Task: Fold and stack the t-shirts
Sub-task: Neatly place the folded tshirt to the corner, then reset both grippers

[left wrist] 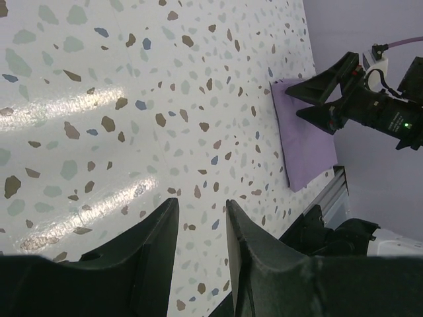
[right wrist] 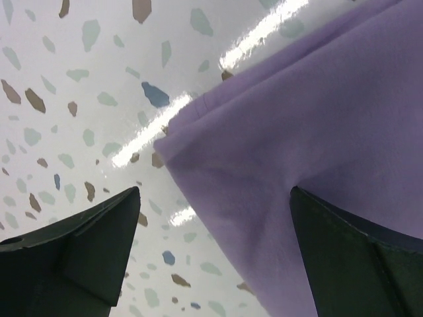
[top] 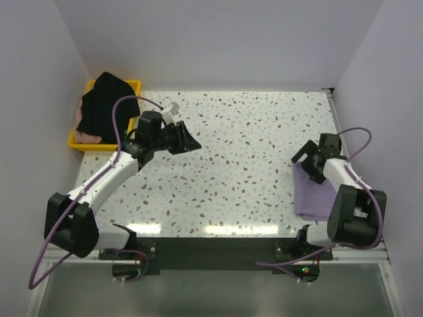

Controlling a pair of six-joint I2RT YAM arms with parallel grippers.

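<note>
Right wrist view: the right fingers point(right wrist: 79, 251) spread wide, the folded purple shirt point(right wrist: 317, 112) between and below them. Left fingers point(left wrist: 158, 257) stand narrowly apart, empty, over the speckled worktop point(left wrist: 99, 99).

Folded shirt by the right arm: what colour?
Plain lavender-purple; the folded cloth t-shirt shows best in the right wrist view.

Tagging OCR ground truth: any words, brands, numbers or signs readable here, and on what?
No readable text in any view.
Purple shirt: plain where it shows, no label in sight.
Black shirt, yellow tray: no print visible.
Small white part on the left arm: too small to tell if it carries text.
</note>
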